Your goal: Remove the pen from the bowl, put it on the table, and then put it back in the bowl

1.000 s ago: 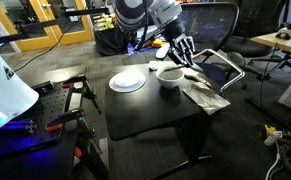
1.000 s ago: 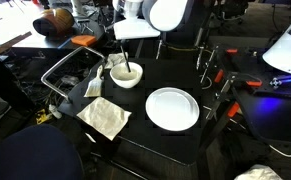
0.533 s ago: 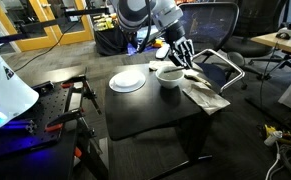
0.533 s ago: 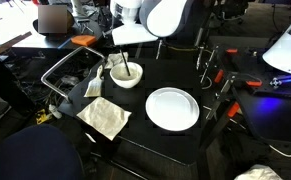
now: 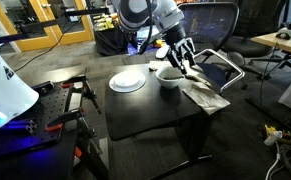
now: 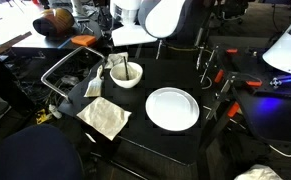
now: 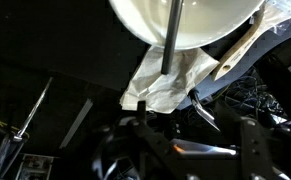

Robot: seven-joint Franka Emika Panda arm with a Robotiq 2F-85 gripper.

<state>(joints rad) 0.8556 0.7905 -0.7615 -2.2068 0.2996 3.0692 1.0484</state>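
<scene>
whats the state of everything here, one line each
pen: inside the bowl, leaning on its rim, not held
bowl: upright on the table, holding the pen
plate: flat on the table, empty
napkin: lying on the table near the bowl
gripper: over the bowl, jaws open, holding nothing

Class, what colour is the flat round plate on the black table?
White. The plate shows best in an exterior view, seen from above against the dark tabletop.
</scene>
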